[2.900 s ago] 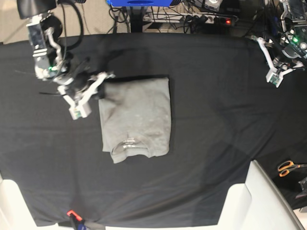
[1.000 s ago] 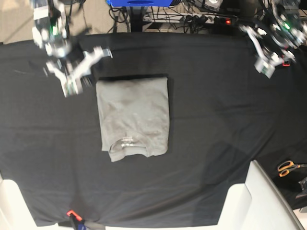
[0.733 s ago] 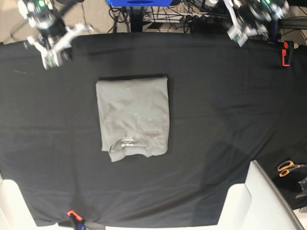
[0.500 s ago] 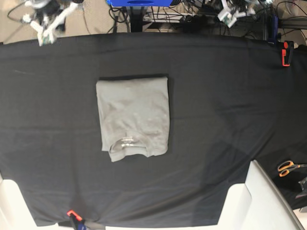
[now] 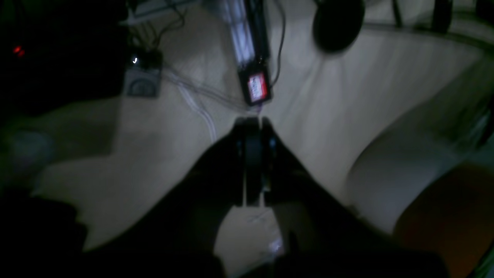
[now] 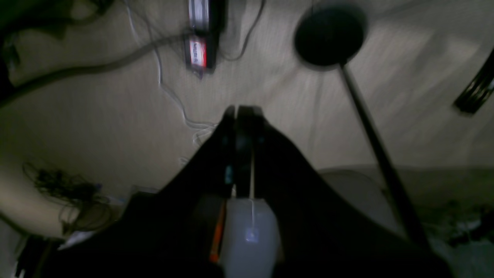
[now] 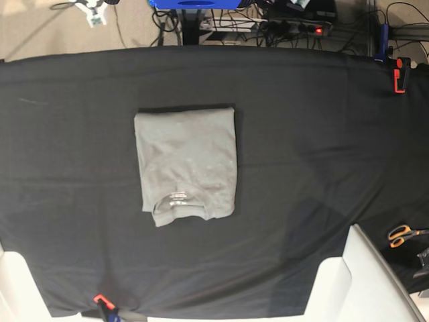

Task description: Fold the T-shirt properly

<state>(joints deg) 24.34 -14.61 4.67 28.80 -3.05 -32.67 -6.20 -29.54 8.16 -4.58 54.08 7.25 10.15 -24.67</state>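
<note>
Your left gripper point(image 5: 252, 125) and right gripper point(image 6: 241, 112) are both closed on nothing, above the floor. The folded T-shirt point(image 7: 188, 164) lies on the black cloth point(image 7: 322, 147).

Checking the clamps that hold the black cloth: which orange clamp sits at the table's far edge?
The orange clamp at the far right edge, standing upright by the cables; the other orange clamp is at the near left edge.

Bright, sharp base view; dim, motion-blurred wrist views, murky corners.
</note>
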